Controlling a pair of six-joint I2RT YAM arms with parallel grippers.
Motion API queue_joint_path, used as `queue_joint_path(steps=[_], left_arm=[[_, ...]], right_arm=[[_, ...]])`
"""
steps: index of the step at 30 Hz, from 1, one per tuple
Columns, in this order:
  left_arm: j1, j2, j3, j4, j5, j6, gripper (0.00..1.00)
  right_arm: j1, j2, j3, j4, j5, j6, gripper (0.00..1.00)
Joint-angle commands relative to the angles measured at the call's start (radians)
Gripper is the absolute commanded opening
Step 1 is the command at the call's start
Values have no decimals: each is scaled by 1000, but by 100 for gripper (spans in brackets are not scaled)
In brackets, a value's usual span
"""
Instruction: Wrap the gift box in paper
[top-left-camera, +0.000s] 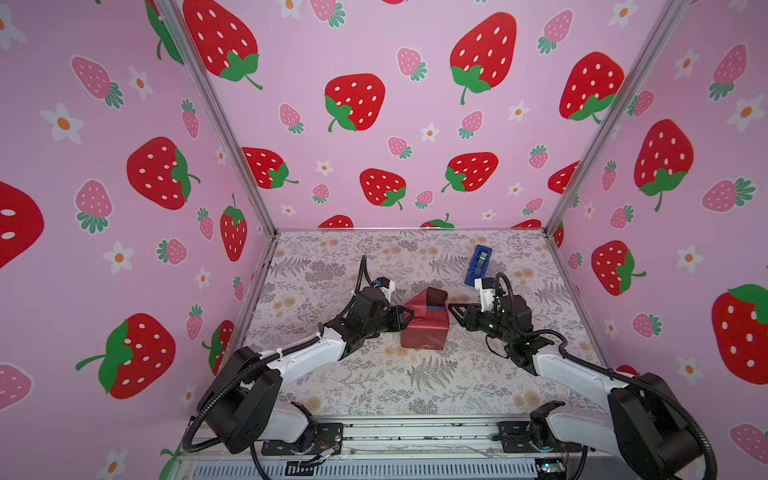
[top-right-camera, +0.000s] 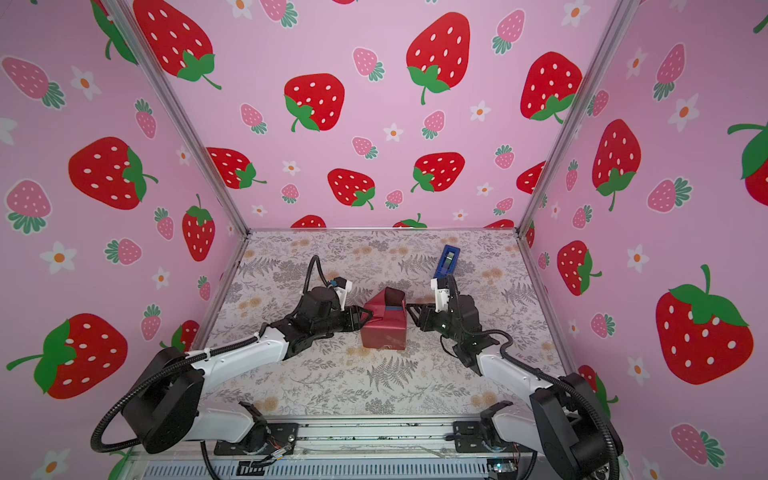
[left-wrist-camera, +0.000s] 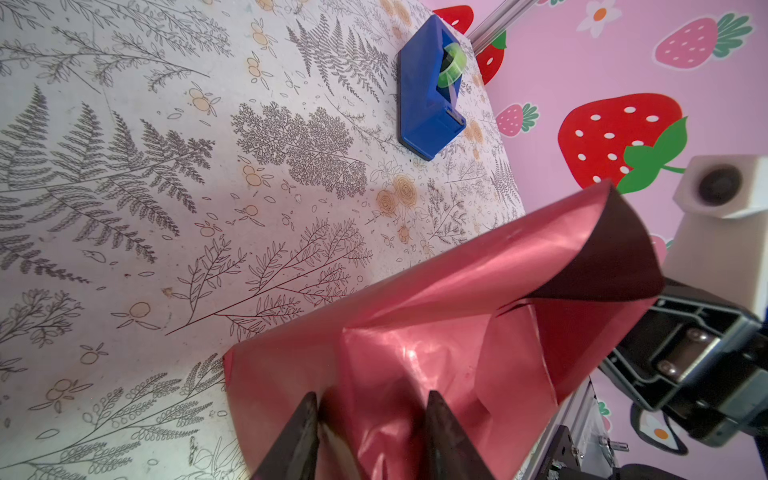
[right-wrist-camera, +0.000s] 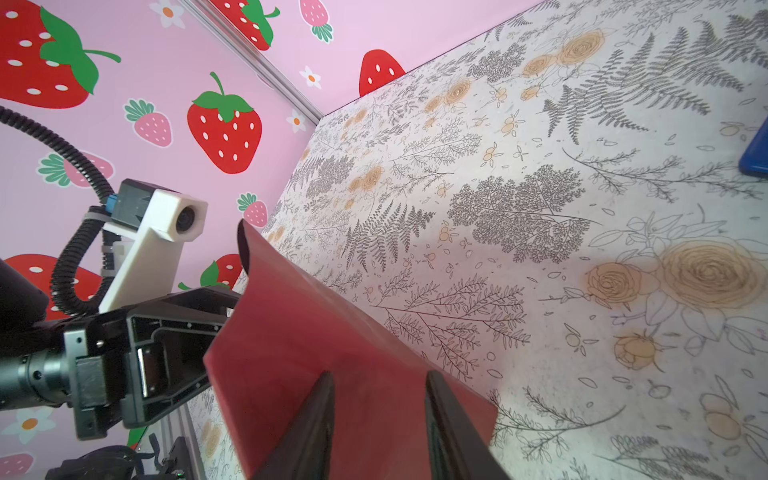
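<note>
Now, starting at the left, the left gripper (top-left-camera: 409, 316) reaches in low over the table (top-left-camera: 415, 382) and meets the left end of the parcel. In the left wrist view its 2 fingers (left-wrist-camera: 299, 436) stand partly apart with creased, bulging paper (left-wrist-camera: 415, 357) between them. I cannot tell whether they pinch a fold or only press against it.

At the middle of the table sits the gift box (top-left-camera: 436, 308), almost wholly covered by the paper (top-left-camera: 424, 328). Only 1 thin slate-blue strip of the box shows on top in both top views, just below a loose flap. That flap stands up at the far side, curling so its dark inner face shows. The near and left faces are covered in maroon, with wrinkles and a folded pleat on the left end.

On the right, the right gripper (top-left-camera: 453, 309) points at the parcel's right end, tips at the paper's edge. In the right wrist view its 2 fingers (right-wrist-camera: 316, 428) are partly apart over a flat maroon panel, and nothing is seen pinched between them.

Farther right and back, well apart from the parcel, a blue tape dispenser (top-left-camera: 480, 264) lies on the table.
</note>
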Motion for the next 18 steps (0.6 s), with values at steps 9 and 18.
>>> queue_joint_path(steps=[9,18], left_arm=[[-12,60,-35,-239,-18,30,43],[-12,68,-33,-250,-10,36,43]], right_arm=[[1,118,14,42,-89,-27,38],[0,220,60,3,-156,-51,38]])
